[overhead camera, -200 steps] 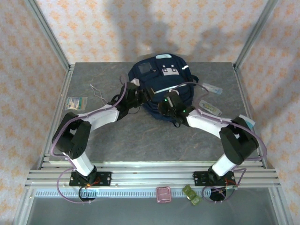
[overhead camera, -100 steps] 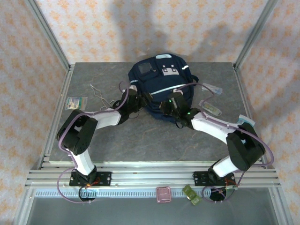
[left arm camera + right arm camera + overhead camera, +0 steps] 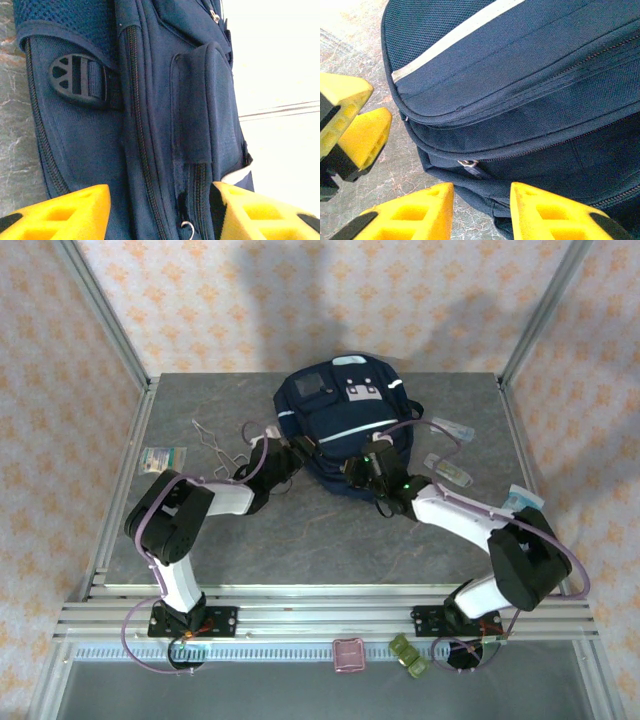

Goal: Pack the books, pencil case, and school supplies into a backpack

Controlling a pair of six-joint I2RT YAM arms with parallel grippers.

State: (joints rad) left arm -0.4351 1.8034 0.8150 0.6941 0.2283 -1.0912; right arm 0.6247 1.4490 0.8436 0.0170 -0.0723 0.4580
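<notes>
Packing looks barely begun: the backpack (image 3: 345, 425) lies on the surface (image 3: 300, 530) with its zips apparently closed. The left gripper (image 3: 297, 453) and right gripper (image 3: 362, 464) sit at its near edge, both spread and pinching nothing, the right just beside a zip pull (image 3: 468, 164). Clear supply packets (image 3: 450, 470) wait to its right, and the pink pencil case (image 3: 349, 653) lies well in front of it. The shut zips bar everything.

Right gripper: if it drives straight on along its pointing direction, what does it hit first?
The backpack. The right gripper points at its side, jaws open, with the zipper pull just ahead between them. Probably the pull or the fabric beside it first; depth is unclear.
</notes>
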